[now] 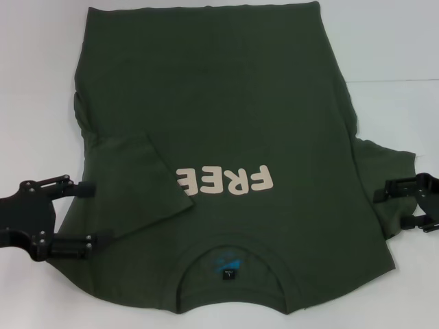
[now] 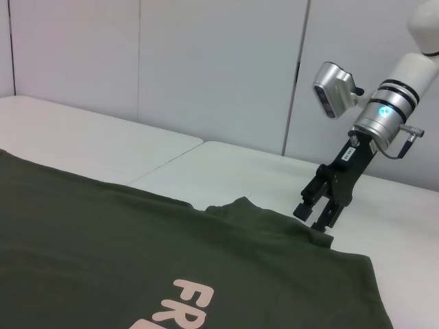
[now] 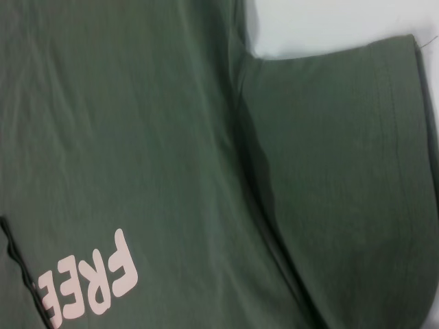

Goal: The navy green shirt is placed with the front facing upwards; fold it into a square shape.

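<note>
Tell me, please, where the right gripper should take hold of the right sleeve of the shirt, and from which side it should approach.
Probably the sleeve's outer hem: the right sleeve of the navy green shirt lies flat, spread outward over the white table, its edge free. The right gripper, fingers open there already, could come from the robot's right, pinching the hem. The left sleeve is already folded inward.

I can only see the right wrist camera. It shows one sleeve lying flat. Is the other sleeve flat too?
Observer: No. The head view shows the left sleeve folded in over the chest of the navy green shirt, hiding part of the lettering.
Operator: Where's the left gripper?
Observer: The left gripper is beside that fold, open, at the shirt's edge.
Operator: And the right one?
Observer: The right gripper is open, fingertips down at the right sleeve's edge.
</note>
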Robot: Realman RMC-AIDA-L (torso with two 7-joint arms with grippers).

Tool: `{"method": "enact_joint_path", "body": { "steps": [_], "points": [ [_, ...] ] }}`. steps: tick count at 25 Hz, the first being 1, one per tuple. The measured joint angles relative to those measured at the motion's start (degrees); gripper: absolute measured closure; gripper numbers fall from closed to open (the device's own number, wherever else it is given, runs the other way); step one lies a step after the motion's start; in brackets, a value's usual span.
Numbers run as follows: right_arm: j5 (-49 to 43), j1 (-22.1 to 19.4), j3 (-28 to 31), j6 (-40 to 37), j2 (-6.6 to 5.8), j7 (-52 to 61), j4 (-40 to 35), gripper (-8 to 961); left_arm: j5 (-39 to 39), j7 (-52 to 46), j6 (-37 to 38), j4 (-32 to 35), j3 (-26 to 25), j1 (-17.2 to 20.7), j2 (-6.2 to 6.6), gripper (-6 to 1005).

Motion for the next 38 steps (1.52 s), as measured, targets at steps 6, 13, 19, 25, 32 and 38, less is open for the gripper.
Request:
{"method": "enact_joint_path", "body": {
  "steps": [6,13,19,25,32,38],
  "points": [
    [0.0,0.01,-0.6,0.04,0.0,0.27,0.15,91,-0.03,0.0,-0.05,0.0,0.0,0.0,0.0,62],
    [0.01,0.25,-4.05,0.01,-0.52,3.47,0.28,92,-0.15,0.0,-0.05,0.0,0.0,0.0,0.0,62],
    [0.0,0.64,-5.48,-0.31,-0.67,3.65,0.21,178,-0.15,0.0,-0.05,0.0,-0.05,0.0,0.0,62],
    [0.01,0.93,-6.41,-0.05,-0.59,3.86,0.78,409,-0.15,0.0,-0.05,0.0,-0.09,0.0,0.08,61],
    [0.01,1.25,-7.12,0.0,-0.63,3.94,0.79,793,-0.15,0.0,-0.05,0.0,-0.14,0.0,0.09,61],
    [0.0,1.74,-9.75,-0.3,-0.7,3.95,0.57,889,-0.28,0.0,-0.04,0.01,-0.18,0.0,0.09,61]
  ]
}}
